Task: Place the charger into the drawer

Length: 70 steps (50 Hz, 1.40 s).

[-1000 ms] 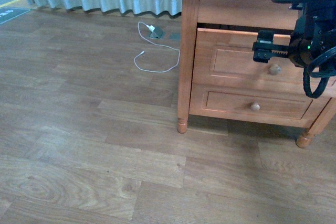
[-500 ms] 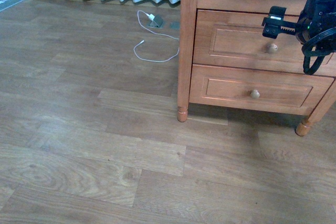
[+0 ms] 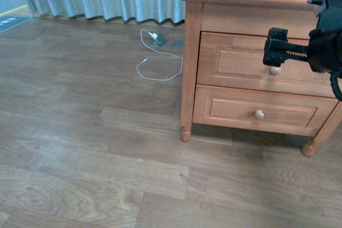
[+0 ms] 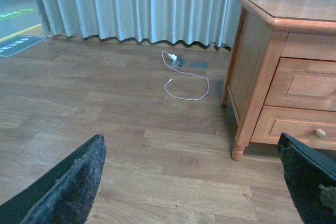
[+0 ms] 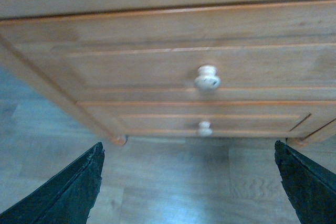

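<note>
Upper, shallow light-brown wooden drawer with one round knob [image 3: 235, 60] sat fully shut. Spotted small white cube charger with white cable on the floor by the curtain; not inside, task not done. Right claw [image 3: 277, 47] hung before the knob, spread apart. Left claw [image 4: 190, 139] likewise spread, over the floor.

Drawer [image 3: 251, 62] shut, interior hidden; right pincer [image 3: 275, 53] fingertips spread in front of knob.

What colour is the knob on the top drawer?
Pale wood, almost cream, on the light-brown drawer; the knob shows best in the right wrist view.
</note>
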Motion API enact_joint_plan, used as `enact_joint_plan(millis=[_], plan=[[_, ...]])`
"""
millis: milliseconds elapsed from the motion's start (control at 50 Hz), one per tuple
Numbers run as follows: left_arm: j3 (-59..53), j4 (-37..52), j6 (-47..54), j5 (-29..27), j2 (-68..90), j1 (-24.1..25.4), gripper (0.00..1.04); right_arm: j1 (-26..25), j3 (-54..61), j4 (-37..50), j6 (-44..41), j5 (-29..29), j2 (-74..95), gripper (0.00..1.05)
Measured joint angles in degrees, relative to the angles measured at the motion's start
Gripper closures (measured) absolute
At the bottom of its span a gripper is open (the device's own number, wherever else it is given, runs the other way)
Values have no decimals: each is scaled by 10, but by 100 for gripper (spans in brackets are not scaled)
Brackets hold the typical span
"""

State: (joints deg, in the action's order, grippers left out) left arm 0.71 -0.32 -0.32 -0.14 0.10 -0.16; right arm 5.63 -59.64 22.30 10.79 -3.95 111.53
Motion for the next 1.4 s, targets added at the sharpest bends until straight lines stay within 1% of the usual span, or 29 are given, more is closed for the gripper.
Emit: enact_joint_plan(millis=[80,180,320,420,520,620,700,780,800,840,860,920,940,980,1000,1300,1320,1400], plan=[[0,0,0,0,0,0,6,1,55,-20,-16,22,-65,8],[0,0,0,0,0,0,6,-6,159,-64,-38,48,-211,8],[0,0,0,0,0,0,6,-17,245,-120,-46,68,-365,8],[0,0,0,0,0,0,6,-28,300,-181,-46,82,-493,8],[0,0,0,0,0,0,6,-44,345,-242,-47,90,-613,8],[0,0,0,0,0,0,6,-74,385,-289,-45,97,-735,8],[0,0,0,0,0,0,6,-85,395,-296,-44,96,-787,8],[0,0,0,0,0,0,6,-85,396,-295,-44,96,-796,8],[0,0,0,0,0,0,6,-80,403,-274,-49,86,-800,10],[0,0,0,0,0,0,6,-69,436,-196,-66,54,-808,17],[0,0,0,0,0,0,6,-66,453,-159,-73,47,-814,20],[0,0,0,0,0,0,6,-60,491,-80,-87,42,-833,31],[0,0,0,0,0,0,6,-59,500,-61,-92,42,-842,36],[0,0,0,0,0,0,6,-59,506,-53,-95,40,-852,43],[0,0,0,0,0,0,6,-59,510,-52,-97,40,-859,49],[0,0,0,0,0,0,6,-58,551,-69,-104,40,-915,102],[0,0,0,0,0,0,6,-58,552,-71,-105,40,-919,104],[0,0,0,0,0,0,6,-58,558,-78,-106,40,-932,103]])
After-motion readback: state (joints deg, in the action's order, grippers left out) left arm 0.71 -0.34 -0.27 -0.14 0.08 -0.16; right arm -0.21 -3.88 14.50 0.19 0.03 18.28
